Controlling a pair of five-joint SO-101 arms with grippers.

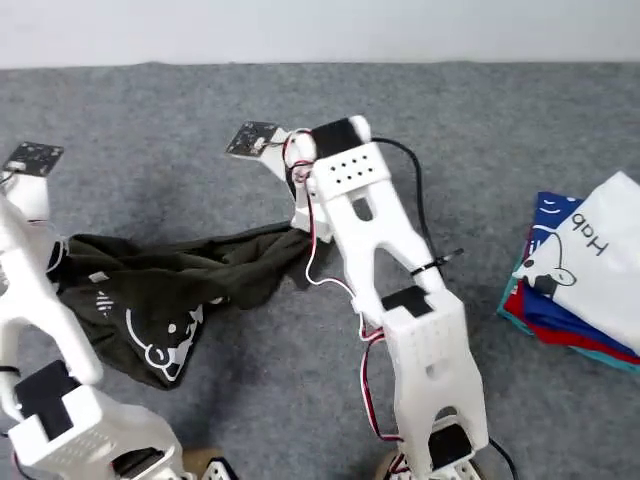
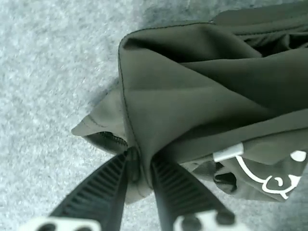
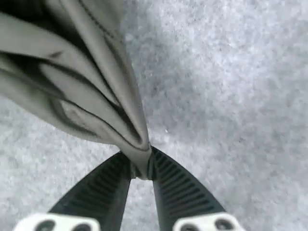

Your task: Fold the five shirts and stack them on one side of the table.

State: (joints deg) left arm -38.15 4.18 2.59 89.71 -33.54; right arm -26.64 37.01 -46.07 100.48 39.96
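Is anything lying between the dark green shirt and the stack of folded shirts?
Nothing loose on the table between dark green shirt and stack; only the right arm, gripping the shirt, stands there.

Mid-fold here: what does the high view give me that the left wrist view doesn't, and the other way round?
High view: the stack of folded shirts at the right edge of the grey table cover, and the dark green shirt drawn out lengthwise across the left half. Left wrist view: the left claw shut on a stitched edge of that shirt. Both: the shirt's white cartoon print and the grey cover.
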